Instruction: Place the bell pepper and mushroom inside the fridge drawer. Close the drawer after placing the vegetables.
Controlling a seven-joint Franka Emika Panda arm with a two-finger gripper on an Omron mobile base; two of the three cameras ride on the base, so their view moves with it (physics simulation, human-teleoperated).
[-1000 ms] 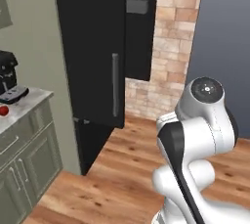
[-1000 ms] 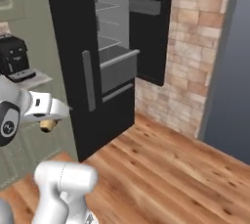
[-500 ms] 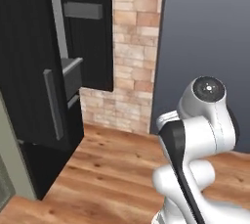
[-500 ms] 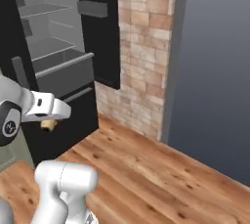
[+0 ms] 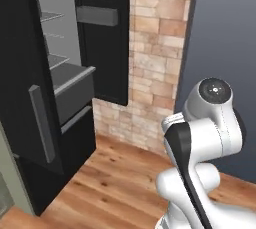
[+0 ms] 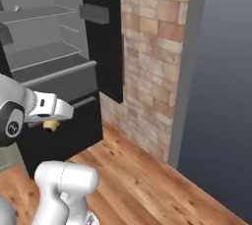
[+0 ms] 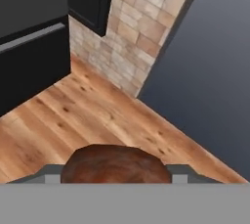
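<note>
The black fridge [image 5: 35, 138] takes up the left of both base views, its door swung open against the brick wall [image 5: 155, 63]. From the left base view I see the fridge mostly edge-on, with a long grey handle at lower left; the right base view looks further into the grey interior at upper left, where the flat shelves [image 6: 42, 52] are laid out one above another.

The wooden floor [image 6: 147, 180] runs across the bottom of each view, and a dark grey wall [image 6: 226, 71] fills the right side.

The fridge drawer [image 5: 72, 90] stands pulled out, left of centre in the left base view; in the right base view [image 6: 64, 79] it sits at middle left, just above and behind my hand. Whether anything lies in it I cannot tell.

My gripper [image 6: 51, 121] shows at the left edge of the right base view, with a small tan lump hanging under it. The hand view makes that plain: the mushroom [image 7: 114, 164], brown cap rounded, sits at bottom centre between my fingers [image 7: 49, 171], which are closed partway against its sides, above the floor.
</note>
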